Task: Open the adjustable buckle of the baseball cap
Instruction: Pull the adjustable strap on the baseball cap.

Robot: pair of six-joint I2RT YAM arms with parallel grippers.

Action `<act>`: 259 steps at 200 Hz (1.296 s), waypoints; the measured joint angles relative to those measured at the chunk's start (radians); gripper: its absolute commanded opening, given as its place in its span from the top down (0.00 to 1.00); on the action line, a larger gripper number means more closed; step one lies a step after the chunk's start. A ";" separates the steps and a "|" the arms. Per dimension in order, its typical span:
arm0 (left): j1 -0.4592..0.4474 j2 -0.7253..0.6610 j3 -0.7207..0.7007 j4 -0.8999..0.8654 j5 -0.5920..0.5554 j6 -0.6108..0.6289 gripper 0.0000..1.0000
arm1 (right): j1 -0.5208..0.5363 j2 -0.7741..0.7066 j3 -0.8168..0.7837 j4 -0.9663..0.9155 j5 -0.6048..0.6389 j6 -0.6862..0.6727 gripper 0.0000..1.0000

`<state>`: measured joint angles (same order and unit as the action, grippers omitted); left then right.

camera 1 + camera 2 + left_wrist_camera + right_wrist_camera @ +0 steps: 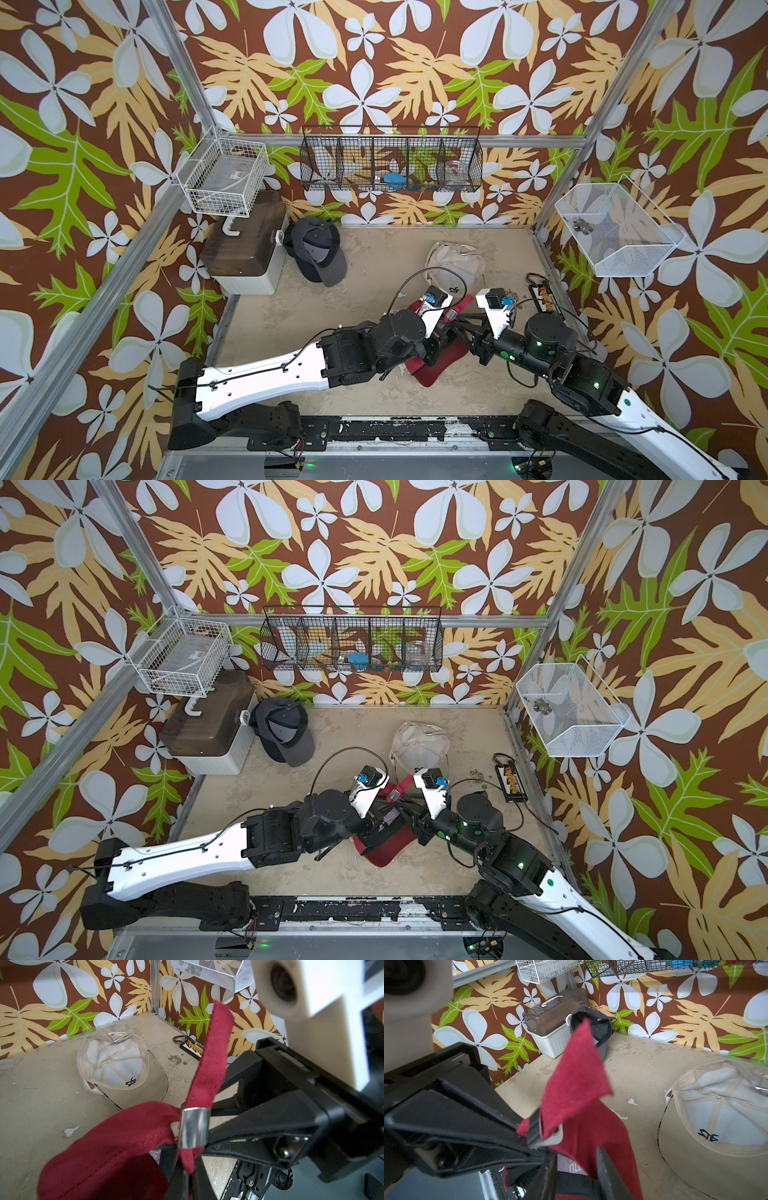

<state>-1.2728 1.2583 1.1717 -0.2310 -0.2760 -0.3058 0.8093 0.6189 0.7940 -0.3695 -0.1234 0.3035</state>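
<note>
While the soft red fabric baseball cap [432,370] sits front-centre on the beige surface [324,307], back end raised between the arms, we judge it light and floppy. Only the silver metal buckle [194,1127] looks stiff and slick. Left claw [533,1136] is clamped on the red strap [209,1059] at the buckle. Right claw [208,1125] has its jaws apart around the buckle, and we cannot tell if it grips. Best hold: the buckle's edges.
</note>
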 measured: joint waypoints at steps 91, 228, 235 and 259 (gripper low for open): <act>0.000 -0.002 0.000 -0.010 0.022 0.000 0.95 | 0.007 0.011 0.021 0.003 0.010 -0.046 0.70; 0.000 0.002 -0.024 -0.028 0.049 -0.004 0.95 | 0.034 0.010 0.025 0.075 -0.068 -0.018 1.00; 0.000 0.000 -0.030 -0.026 0.050 -0.006 0.95 | 0.035 0.014 0.030 0.080 -0.071 -0.013 1.00; 0.000 -0.010 -0.046 -0.023 0.049 -0.008 0.95 | 0.035 0.031 0.048 0.089 -0.081 0.005 1.00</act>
<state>-1.2728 1.2484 1.1259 -0.2543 -0.2268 -0.3138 0.8440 0.6502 0.8421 -0.2806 -0.2047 0.3088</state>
